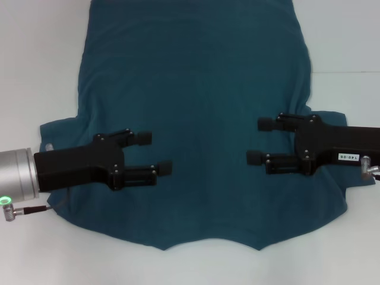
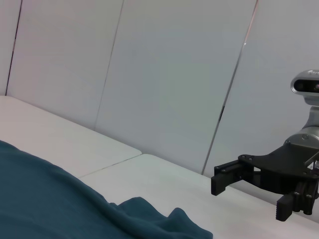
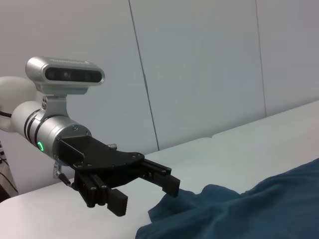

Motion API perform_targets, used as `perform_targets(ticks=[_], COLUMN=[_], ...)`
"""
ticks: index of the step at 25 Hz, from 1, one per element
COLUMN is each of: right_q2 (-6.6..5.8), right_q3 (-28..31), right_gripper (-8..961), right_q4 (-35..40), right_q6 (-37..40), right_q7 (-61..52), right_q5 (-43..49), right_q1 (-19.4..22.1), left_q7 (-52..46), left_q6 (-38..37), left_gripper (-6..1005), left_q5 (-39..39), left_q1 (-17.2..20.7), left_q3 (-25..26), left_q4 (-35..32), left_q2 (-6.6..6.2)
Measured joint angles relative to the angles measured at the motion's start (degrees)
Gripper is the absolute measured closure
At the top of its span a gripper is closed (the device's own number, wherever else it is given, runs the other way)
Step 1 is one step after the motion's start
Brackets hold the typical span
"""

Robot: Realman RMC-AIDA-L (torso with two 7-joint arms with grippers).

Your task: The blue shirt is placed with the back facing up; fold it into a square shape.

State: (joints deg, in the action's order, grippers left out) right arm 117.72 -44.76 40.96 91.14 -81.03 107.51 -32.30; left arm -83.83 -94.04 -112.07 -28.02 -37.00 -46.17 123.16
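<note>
The blue shirt (image 1: 196,113) lies spread flat on the white table, plain side up, its neckline toward me and its body running to the far edge of the head view. My left gripper (image 1: 154,153) hovers open over the shirt's near left part, fingers pointing toward the middle. Opposite it, my right gripper (image 1: 260,141) is open above the near right part, fingers pointing inward. Nothing sits between either pair of fingers. The left wrist view shows rumpled shirt cloth (image 2: 55,199) and the right gripper (image 2: 249,194); the right wrist view shows the left gripper (image 3: 144,191) beside a shirt fold (image 3: 239,209).
The white table (image 1: 41,71) shows bare on both sides of the shirt and along the near edge. Pale wall panels (image 2: 164,74) stand behind the table. A seam (image 2: 109,164) crosses the tabletop.
</note>
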Motion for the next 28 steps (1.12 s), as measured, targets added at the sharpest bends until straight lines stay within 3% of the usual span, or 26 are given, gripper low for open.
perform_targets(ticks=[11,22,28], right_q2=[0.21,1.59,1.69], right_q3=[0.48,4.15,4.16], right_gripper=[41,41,41], right_q4=[0.00,-0.16,-2.49], right_q6=[0.02,-0.63,-3.54], right_q7=[0.00,0.00,-0.07], right_q5=[-0.17,-1.26,-4.17], right_q1=[0.30,-0.03,-0.13], left_q7=[0.28,-2.51,-4.81], left_q6=[1.82,12.42,18.41], left_gripper=[85,90,98], left_q5=[1.40,4.43,4.41], left_q1=[0.10,0.76,2.86], left_q3=[1.18,6.87,8.32], left_q4=[0.07,3.22,3.23], left_q2=[0.39,0.63,0.70])
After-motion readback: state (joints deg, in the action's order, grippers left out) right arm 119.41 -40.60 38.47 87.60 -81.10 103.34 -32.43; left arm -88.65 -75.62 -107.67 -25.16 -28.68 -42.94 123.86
